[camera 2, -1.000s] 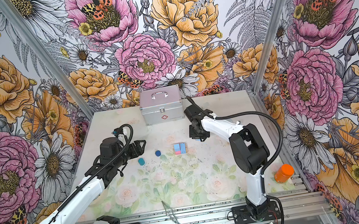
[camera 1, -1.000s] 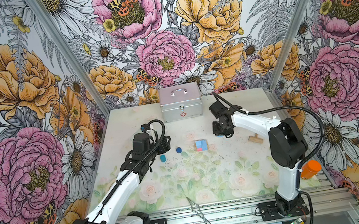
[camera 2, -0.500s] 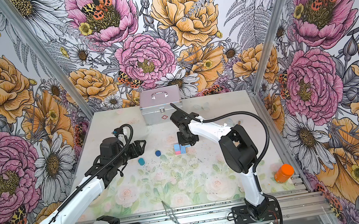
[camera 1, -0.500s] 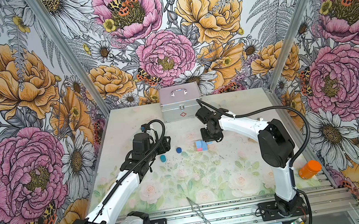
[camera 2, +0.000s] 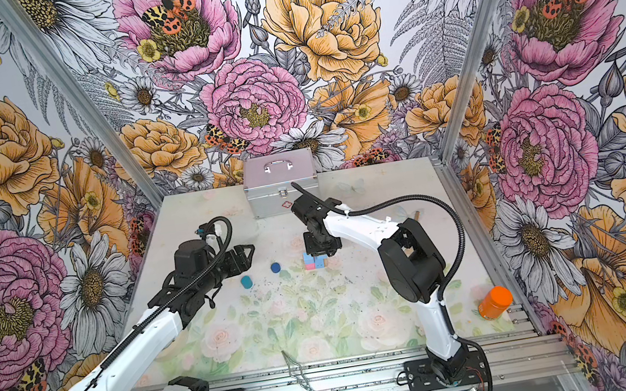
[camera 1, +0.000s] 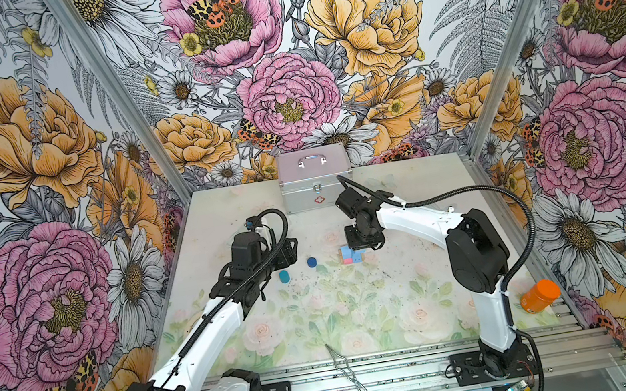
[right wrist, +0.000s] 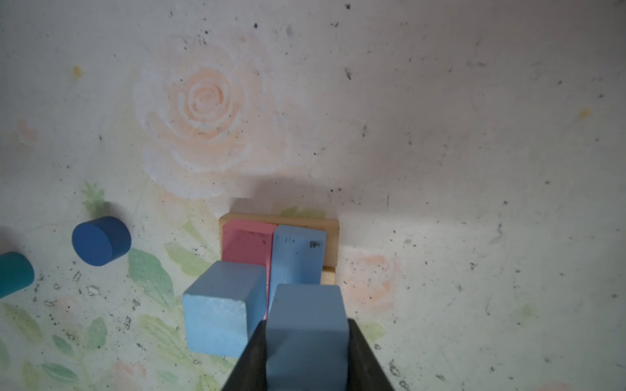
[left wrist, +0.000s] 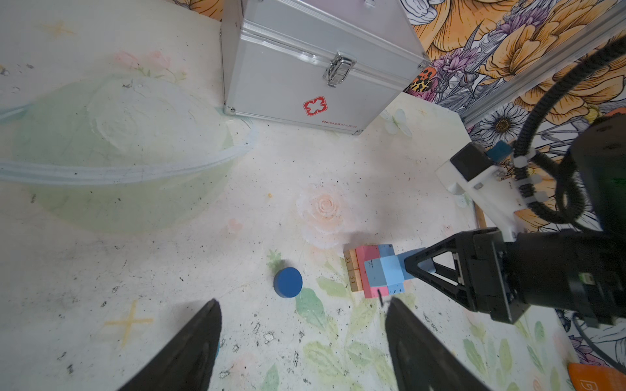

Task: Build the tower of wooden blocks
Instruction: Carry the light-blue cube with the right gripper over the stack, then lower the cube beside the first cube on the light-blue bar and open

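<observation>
Two light blue cubes make up this layer. The placed cube (right wrist: 220,311) sits on the pink slab (right wrist: 245,243), and the right gripper (right wrist: 306,330) is clenched on the held cube (right wrist: 306,304) over the blue slab (right wrist: 298,254). Both slabs lie on tan planks (right wrist: 333,237). The tower (camera 1: 350,256) stands near the middle of the frame in both top views, on the tabletop (camera 1: 364,323).

The wrist view is too steep to tell whether the held cube's underside touches the slab yet. To do this step well, I would lower it straight down and square to the slab's edges. It should sit close to the placed cube without nudging it, and the jaws should part only once it rests flat. The fingers then lift straight up, so they do not drag either cube.

The left gripper (camera 1: 290,250) hangs released and empty left of centre. It is near the teal cylinder (camera 1: 284,276) and the blue cylinder (camera 1: 312,262), and is best kept clear of the tower for now.
</observation>
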`<move>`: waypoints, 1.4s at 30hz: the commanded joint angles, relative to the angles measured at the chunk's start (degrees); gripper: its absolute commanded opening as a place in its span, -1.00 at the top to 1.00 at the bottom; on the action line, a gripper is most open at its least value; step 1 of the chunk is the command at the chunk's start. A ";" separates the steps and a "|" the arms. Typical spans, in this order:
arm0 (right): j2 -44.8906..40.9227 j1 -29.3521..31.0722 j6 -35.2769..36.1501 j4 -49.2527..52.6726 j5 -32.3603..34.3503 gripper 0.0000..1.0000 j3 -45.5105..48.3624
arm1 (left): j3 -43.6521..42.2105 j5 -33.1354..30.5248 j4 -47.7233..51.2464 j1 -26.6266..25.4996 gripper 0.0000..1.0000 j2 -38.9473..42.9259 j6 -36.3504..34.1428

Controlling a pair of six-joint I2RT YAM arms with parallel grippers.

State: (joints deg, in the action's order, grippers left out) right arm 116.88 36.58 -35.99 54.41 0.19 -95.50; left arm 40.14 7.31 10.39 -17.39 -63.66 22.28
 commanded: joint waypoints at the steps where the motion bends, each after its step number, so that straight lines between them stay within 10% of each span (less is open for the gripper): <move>1: 1.41 0.34 -0.88 -0.04 -0.18 1.00 -1.79 | 0.16 1.38 -1.51 0.11 -0.56 0.55 -0.57; 42: 2.01 0.78 -1.45 -0.01 -0.19 0.28 -2.36 | -0.10 1.02 -1.43 0.00 -0.55 1.04 -0.64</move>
State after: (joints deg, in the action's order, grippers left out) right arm 117.95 36.95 -36.60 54.48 0.12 -96.40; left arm 40.14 7.29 10.39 -17.39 -63.59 22.28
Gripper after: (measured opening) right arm 0.356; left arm 0.777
